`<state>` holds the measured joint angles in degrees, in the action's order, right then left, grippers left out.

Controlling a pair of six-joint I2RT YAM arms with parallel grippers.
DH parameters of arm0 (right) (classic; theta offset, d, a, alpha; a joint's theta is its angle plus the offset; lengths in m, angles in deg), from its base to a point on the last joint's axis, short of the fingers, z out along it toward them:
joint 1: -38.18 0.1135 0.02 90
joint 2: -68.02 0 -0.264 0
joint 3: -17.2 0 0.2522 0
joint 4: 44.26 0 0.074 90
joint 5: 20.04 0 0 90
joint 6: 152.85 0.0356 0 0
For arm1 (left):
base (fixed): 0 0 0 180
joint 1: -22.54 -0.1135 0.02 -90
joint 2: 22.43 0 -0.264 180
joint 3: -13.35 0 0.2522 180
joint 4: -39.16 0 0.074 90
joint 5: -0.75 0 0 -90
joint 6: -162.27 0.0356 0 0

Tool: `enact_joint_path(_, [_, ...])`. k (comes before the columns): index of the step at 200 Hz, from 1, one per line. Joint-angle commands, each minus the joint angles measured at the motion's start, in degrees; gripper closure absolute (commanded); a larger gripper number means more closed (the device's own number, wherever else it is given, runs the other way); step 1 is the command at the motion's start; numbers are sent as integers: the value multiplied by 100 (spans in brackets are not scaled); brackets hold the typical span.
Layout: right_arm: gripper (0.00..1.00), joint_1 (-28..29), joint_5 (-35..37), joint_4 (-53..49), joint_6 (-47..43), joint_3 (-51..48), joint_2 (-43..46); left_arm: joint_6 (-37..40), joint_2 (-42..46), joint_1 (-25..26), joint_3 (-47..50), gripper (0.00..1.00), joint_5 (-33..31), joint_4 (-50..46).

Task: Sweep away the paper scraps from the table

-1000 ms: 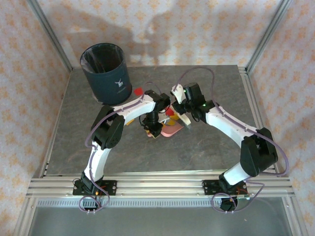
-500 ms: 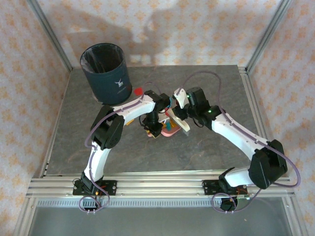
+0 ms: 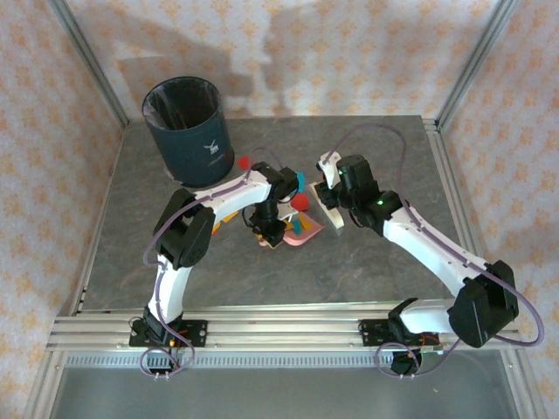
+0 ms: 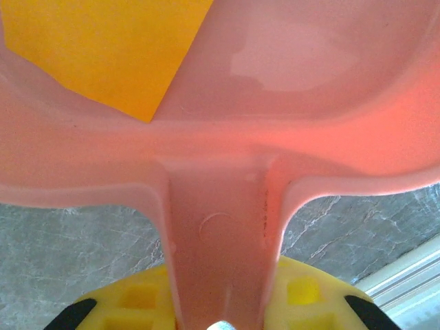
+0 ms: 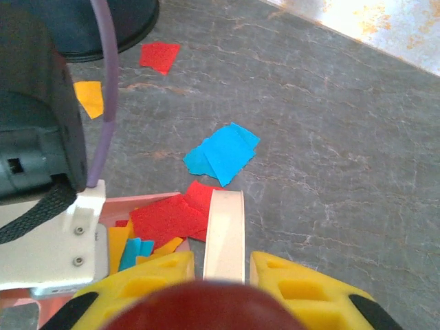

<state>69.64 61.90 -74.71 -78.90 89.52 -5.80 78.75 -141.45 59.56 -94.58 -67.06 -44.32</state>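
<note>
My left gripper (image 3: 269,234) (image 4: 220,313) is shut on the handle of a pink dustpan (image 3: 304,231) (image 4: 227,227) that rests on the table (image 3: 384,148). An orange scrap (image 4: 103,48) lies inside it. My right gripper (image 3: 330,202) (image 5: 227,265) is shut on a cream flat sweeping tool (image 5: 225,230), whose tip sits at the pan's right edge. Red paper scraps (image 5: 172,216) overlap the pan's lip, with orange and cyan pieces (image 5: 137,249) inside. Loose on the table lie a cyan scrap (image 5: 221,152) (image 3: 300,182), a red one (image 5: 159,55) (image 3: 246,162) and an orange one (image 5: 89,96).
A dark round bin (image 3: 188,127) (image 5: 117,20) stands at the table's far left corner, close to the red scrap. The left arm's wrist (image 5: 34,137) crowds the pan's left side. Aluminium rails (image 3: 279,327) edge the table, and patterned walls enclose it.
The right arm's elbow has swung outward to the right and its tool has pulled back from over the pan to its right edge. Cyan and red scraps beyond the pan now show.
</note>
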Motion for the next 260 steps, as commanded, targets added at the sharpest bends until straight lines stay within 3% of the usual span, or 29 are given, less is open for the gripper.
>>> enact_joint_path(1, [100, 30, 302, 174, 239, 54, -129, 152, 281, -33, 165, 100, 101, -201])
enact_joint_path(67, [100, 33, -847, -186, 392, 276, -546, 91, 316, -34, 407, 100, 47, -91])
enact_joint_path(123, [100, 34, -1442, -1, 556, 155, -250, 7, 303, -35, 463, 100, -2, 193])
enact_joint_path(164, [100, 34, -1355, -138, 535, 146, -33, -155, 444, -36, 512, 100, -313, 408])
enact_joint_path(226, [100, 27, -199, -359, 539, 131, 272, -230, 616, -36, 657, 100, -674, 362])
enact_joint_path(260, [100, 28, 52, -32, 605, 94, 249, -229, 686, -36, 784, 100, -729, 350])
